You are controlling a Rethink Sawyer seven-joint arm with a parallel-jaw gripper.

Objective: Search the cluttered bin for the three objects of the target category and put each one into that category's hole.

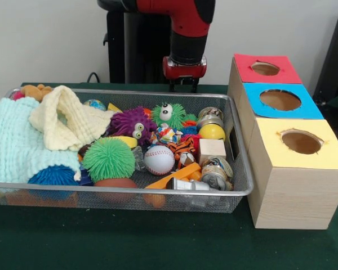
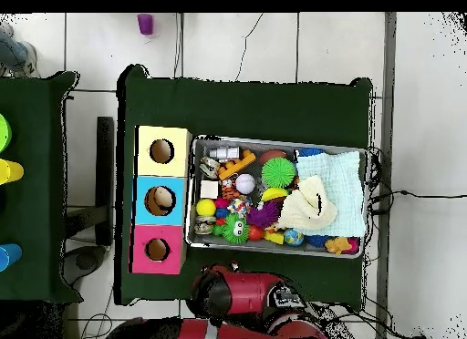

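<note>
The bin (image 1: 236,188) stood on the green table (image 1: 129,242), full of mixed things, and the three boxes stood in a row just beside its one short end. Their tops were red (image 1: 266,68), blue (image 1: 280,100) and yellow (image 1: 301,142), each with a round hole. The gripper (image 1: 183,85) hung behind the far rim of the bin, above the table and not yet over the clutter. Only its short dark tips showed under the red wrist, so I cannot tell whether it was wide or narrow, and nothing was seen in it.

In my judgement the step in hand was the search and the first pick, because no thing was lifted yet. Which kind of thing was wanted the pictures did not say. A good first choice would have been a thing lying free on top, like the white baseball (image 1: 159,160) or the yellow ball (image 1: 212,132), which sat near the end with the boxes. The green spiky ball (image 1: 108,159) was soft and would probably squeeze under the grip. The two cloths (image 1: 22,147) covered a large part of the bin at the other end, and things might have lain hidden under them. It would have been wise to come down straight from above and to keep away from the wire walls.
</note>
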